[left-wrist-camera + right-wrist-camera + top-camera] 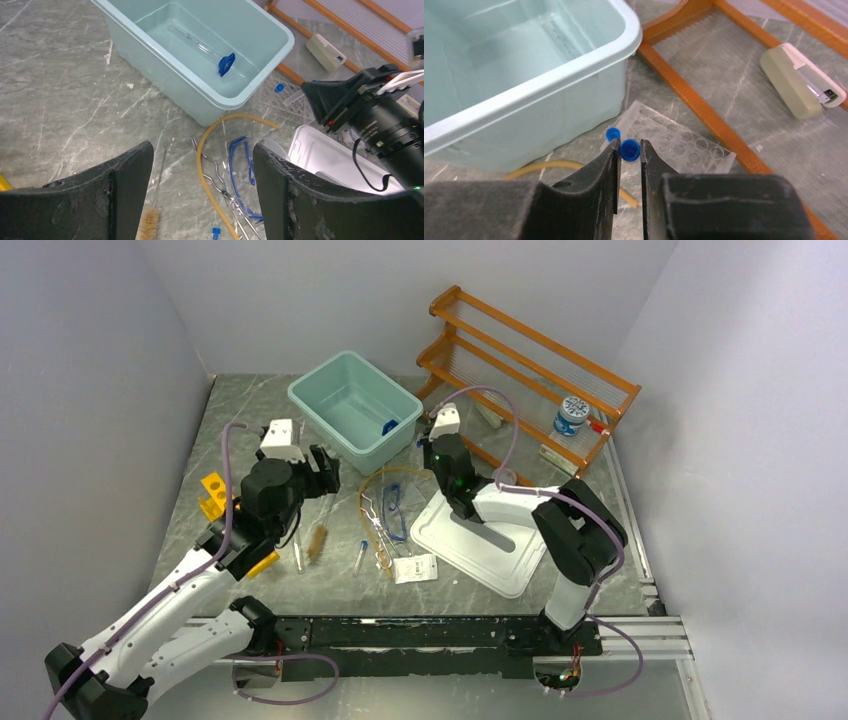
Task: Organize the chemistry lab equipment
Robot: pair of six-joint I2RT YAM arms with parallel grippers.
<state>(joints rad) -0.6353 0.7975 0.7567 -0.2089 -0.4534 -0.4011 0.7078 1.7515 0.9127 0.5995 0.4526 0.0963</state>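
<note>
My right gripper [629, 151] is shut on a blue-capped vial [629, 148], held upright over a clear holed rack [684, 145] beside the teal bin [574, 70]. A second blue-capped vial [612, 133] stands in that rack. My left gripper [202, 150] hangs open above the table with nothing between its fingers. Below it lie amber tubing [210, 180], metal tongs [217, 175] and blue-framed goggles [242, 170]. A brush [148, 222] lies to their left. A glass tube with a blue cap [220, 62] lies in the bin. A yellow rack [213, 495] sits at the far left.
The orange two-tier shelf [530, 370] stands at the back right with a small jar [572, 415] on it. A cream stapler-like block [801, 82] lies under the shelf. A white tray [480, 540] lies under the right arm. A loose vial [361, 555] and a small packet [414, 568] lie near the front.
</note>
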